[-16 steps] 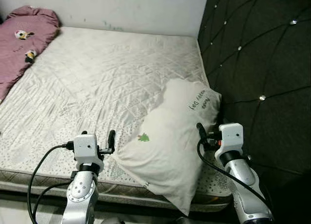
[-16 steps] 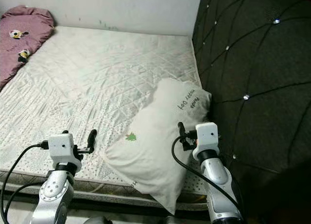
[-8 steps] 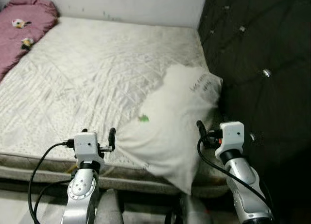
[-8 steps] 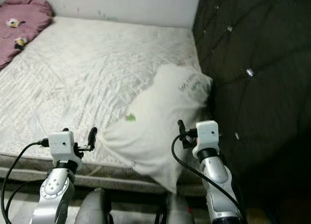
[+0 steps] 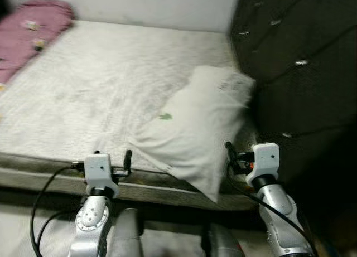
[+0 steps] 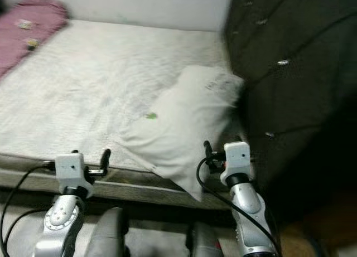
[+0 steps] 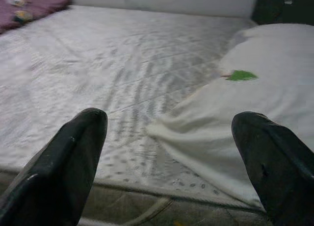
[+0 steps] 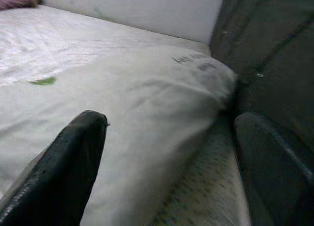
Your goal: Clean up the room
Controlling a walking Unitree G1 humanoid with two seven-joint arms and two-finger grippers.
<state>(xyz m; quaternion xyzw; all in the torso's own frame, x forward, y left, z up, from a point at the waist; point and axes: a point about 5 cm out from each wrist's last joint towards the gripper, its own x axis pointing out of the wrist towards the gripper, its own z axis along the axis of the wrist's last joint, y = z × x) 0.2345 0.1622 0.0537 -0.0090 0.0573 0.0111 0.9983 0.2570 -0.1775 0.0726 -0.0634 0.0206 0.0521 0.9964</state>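
Observation:
A white pillow (image 5: 195,120) with a small green mark and dark lettering lies on the near right corner of the bed, one corner hanging over the mattress edge (image 5: 167,184). My left gripper (image 7: 169,119) is open and hovers in front of the mattress edge, just left of the pillow's near corner. Held open as well, my right gripper (image 8: 169,120) points at the pillow's right side, close to it but not touching. A pink blanket (image 5: 33,28) with small printed figures is bunched at the far left of the bed.
A dark tufted headboard (image 5: 295,56) rises along the bed's right side. A pale wall (image 5: 139,3) closes the far end. Two grey shapes (image 5: 128,234) sit low between my arms. Brownish floor (image 6: 312,234) lies at the lower right.
The whole picture has shifted: the bed edge now sits higher and farther off, so the camera has moved back. Pillow and blanket lie as before; both grippers stay open.

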